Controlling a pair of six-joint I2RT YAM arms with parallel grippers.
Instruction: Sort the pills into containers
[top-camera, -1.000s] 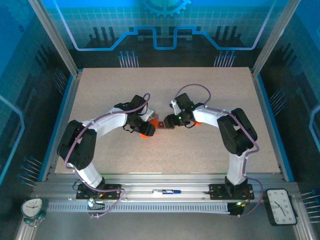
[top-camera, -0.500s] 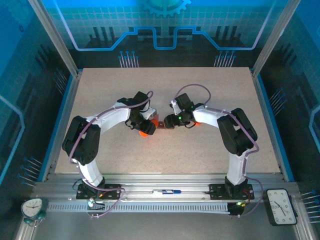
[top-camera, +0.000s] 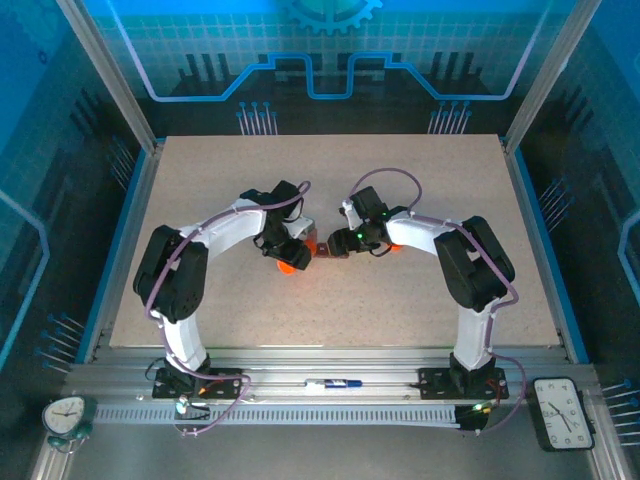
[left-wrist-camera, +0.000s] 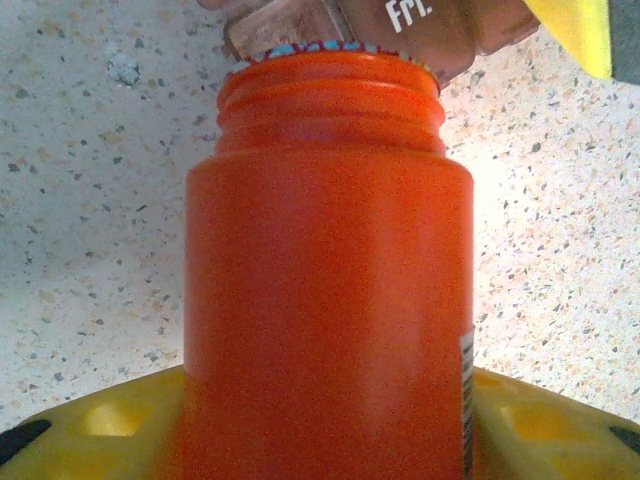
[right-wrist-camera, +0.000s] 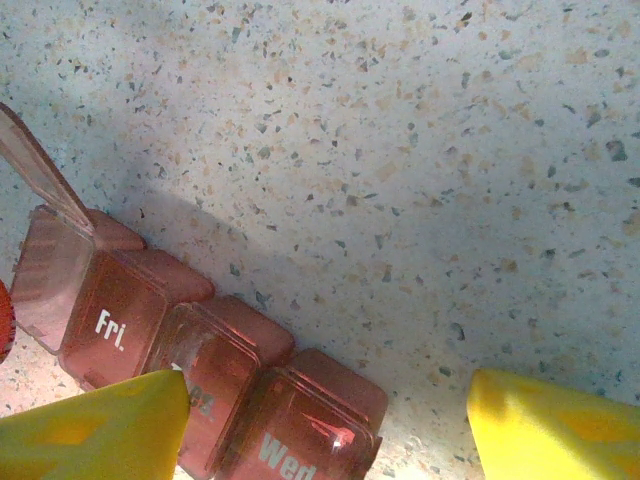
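On the speckled bench, the left gripper is clamped on the orange bottle, its yellow fingers pressed to both sides of the body. The right gripper, just past the bottle's mouth, stands open; one finger overlaps the containers, but I cannot tell if it touches them. The bottle is uncapped, its long axis aimed at the containers and its mouth right at the "Fri." compartment. The bar's long axis runs away from the bottle's mouth. Its end lid nearest the bottle stands open; I cannot tell the compartments' contents. Blue and red pills show at the bottle's rim.
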